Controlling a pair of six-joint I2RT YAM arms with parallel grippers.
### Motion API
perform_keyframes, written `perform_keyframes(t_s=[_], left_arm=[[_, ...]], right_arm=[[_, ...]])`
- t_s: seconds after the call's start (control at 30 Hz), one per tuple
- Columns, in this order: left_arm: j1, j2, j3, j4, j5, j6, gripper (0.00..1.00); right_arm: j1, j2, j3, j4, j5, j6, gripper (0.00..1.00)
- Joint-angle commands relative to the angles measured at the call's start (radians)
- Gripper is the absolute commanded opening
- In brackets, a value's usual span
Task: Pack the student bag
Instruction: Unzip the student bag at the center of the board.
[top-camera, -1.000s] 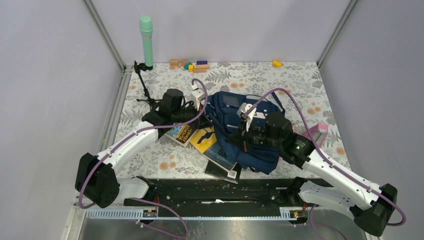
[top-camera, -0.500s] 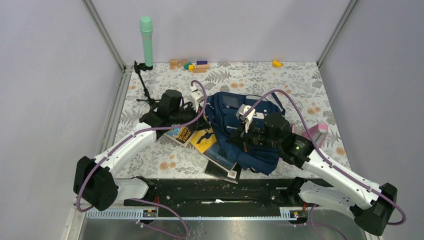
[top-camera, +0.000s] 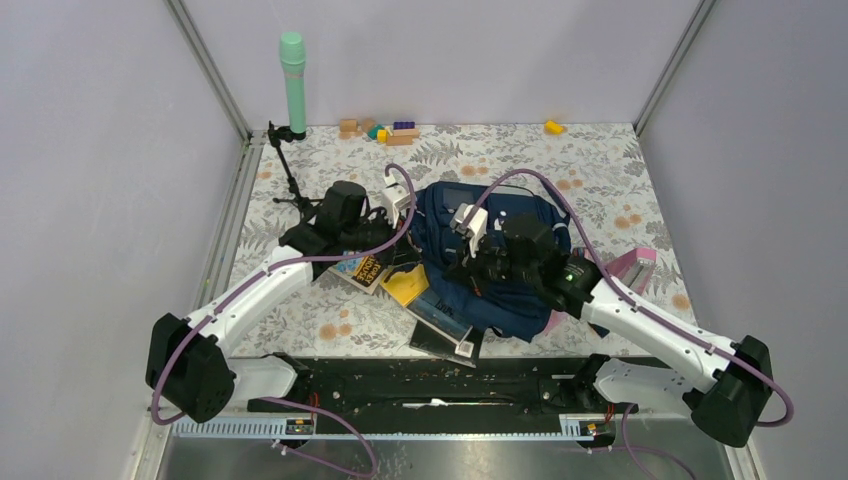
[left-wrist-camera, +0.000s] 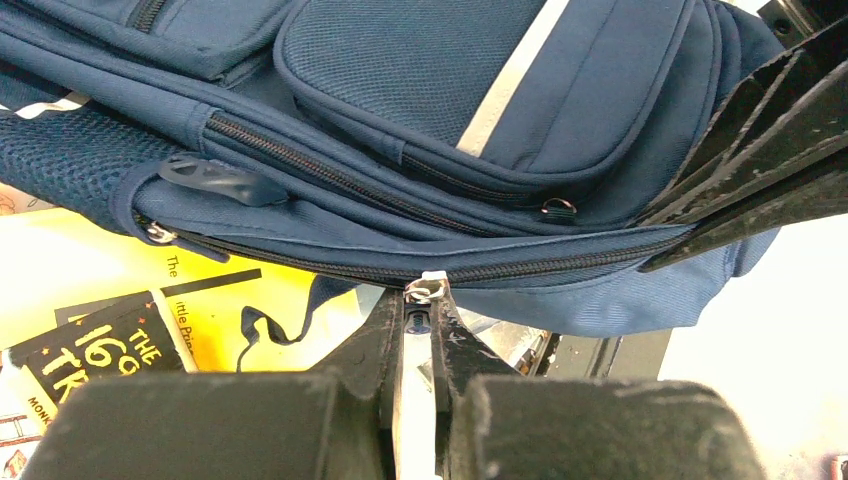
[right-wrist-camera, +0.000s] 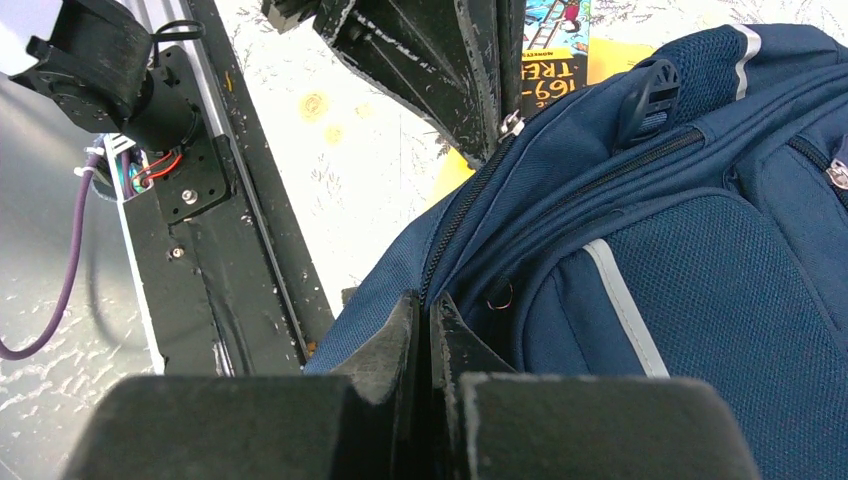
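The navy student bag (top-camera: 448, 212) lies mid-table, partly under my right arm. In the left wrist view the student bag (left-wrist-camera: 480, 90) fills the upper frame, and my left gripper (left-wrist-camera: 420, 300) is shut on the metal zipper pull (left-wrist-camera: 427, 289) of its long zipper. My left gripper (top-camera: 403, 250) sits at the bag's left edge. My right gripper (right-wrist-camera: 430, 305) is shut, pinching the bag's fabric (right-wrist-camera: 680, 250) at the zipper seam. From above, the right gripper (top-camera: 455, 270) lies over the bag's near-left part, close to the left one.
Books (top-camera: 440, 320), one with a yellow cover (left-wrist-camera: 90, 270), lie under the bag's near-left side. A pink case (top-camera: 637, 263) lies to its right. A green cylinder (top-camera: 292, 80), small blocks (top-camera: 385, 130), a yellow block (top-camera: 553, 127) and a black stand (top-camera: 287, 170) are at the back.
My right arm has swung left, dragging the bag's near part left with it, and something pink now shows at the bag's near-right edge. The left arm has barely moved.
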Motion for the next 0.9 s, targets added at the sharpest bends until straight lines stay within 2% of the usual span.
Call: perform_keyframes(t_s=[0.0, 0.37, 0.7, 0.8, 0.83, 0.87], left_arm=[[-0.017, -0.048, 0.062, 0.026, 0.059, 0.009, 0.0], [-0.03, -0.043, 0.085, 0.04, 0.127, -0.049, 0.0], [-0.036, -0.051, 0.09, 0.041, 0.116, -0.075, 0.0], [-0.036, -0.044, 0.095, 0.029, 0.059, -0.095, 0.0], [-0.036, -0.036, 0.104, 0.012, 0.027, -0.098, 0.0], [-0.035, -0.021, 0.119, -0.02, -0.014, -0.097, 0.0]], right_arm=[[-0.021, 0.031, 0.074, 0.058, 0.055, -0.041, 0.0], [-0.039, 0.183, 0.144, 0.136, 0.079, -0.049, 0.0], [-0.039, 0.308, 0.23, 0.2, 0.098, 0.004, 0.0], [-0.039, 0.295, 0.233, 0.184, 0.13, 0.01, 0.0], [-0.039, 0.285, 0.23, 0.174, 0.137, 0.013, 0.08], [-0.04, 0.263, 0.233, 0.158, 0.144, 0.016, 0.23]])
